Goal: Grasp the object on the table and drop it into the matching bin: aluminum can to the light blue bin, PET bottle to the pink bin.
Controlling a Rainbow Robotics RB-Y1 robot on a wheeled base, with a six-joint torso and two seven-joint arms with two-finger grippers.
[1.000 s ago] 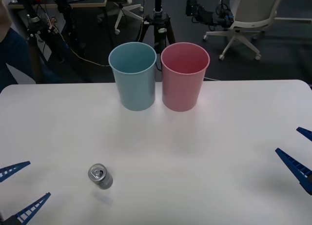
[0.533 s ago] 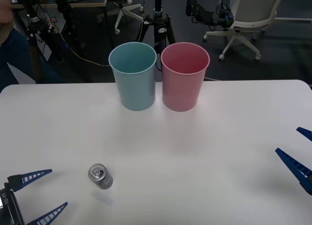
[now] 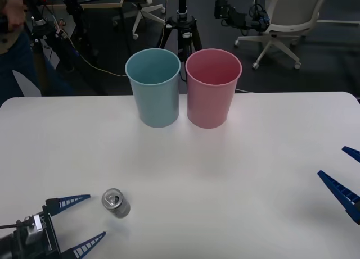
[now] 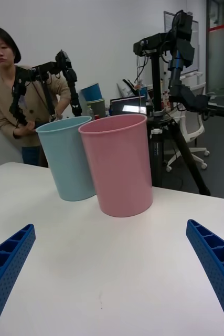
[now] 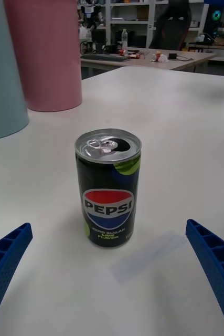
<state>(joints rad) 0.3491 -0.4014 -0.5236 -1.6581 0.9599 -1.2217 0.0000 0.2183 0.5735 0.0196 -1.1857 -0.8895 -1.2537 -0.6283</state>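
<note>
One can stands near the counter's front-left corner, left end effector released beside it (two bins at the back edge).

Even indoor light, soft shadows, background blur.

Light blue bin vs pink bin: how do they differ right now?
Colour: the light blue bin is pale blue, the pink bin pale pink. Side: in the front view the light blue bin stands on the robot's left, the pink bin on its right. Nearness: the aluminum can stands nearer the light blue bin than the pink one. Shared: both stand upright side by side at the far edge of the table, open-topped, same tapered shape.
</note>
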